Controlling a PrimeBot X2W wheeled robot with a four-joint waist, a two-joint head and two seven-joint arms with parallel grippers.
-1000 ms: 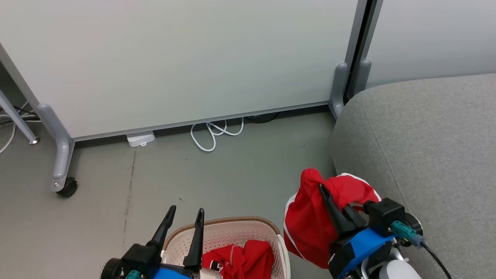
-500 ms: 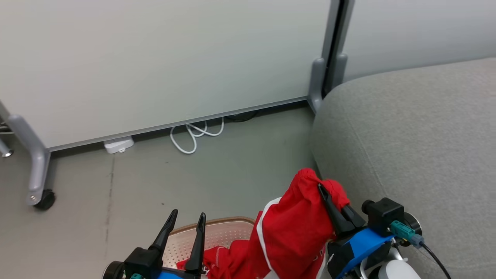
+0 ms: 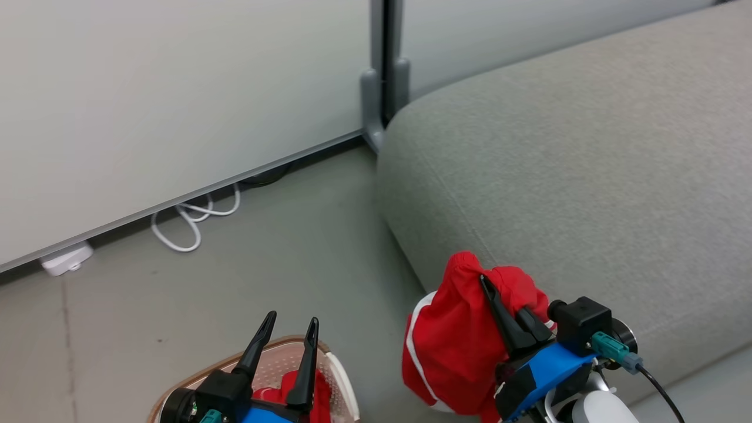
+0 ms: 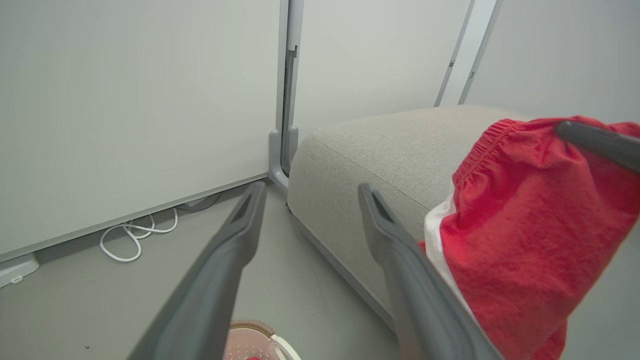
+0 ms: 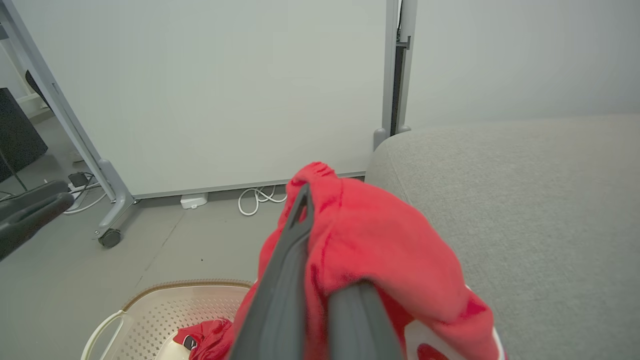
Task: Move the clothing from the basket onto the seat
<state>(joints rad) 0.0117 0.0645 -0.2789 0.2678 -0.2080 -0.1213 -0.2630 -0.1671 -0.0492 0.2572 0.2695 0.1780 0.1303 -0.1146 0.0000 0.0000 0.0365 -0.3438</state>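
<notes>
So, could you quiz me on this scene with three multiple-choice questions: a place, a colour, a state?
1. Where does the basket stand? A on a table; B on the floor; C on a shelf.
2. What colour is the garment in the right jaws? A blue; B red; C green.
3. How are the left jaws? A open, empty; B shut on cloth; C shut on the basket.
Answers: 1 B, grey floor surrounds it; 2 B, red with white trim; 3 A, fingers apart, nothing between.

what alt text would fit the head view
The right gripper, shut on a red garment, holds it beside the edge of the grey seat. The open left gripper hovers over the basket, where more red cloth lies.
</notes>
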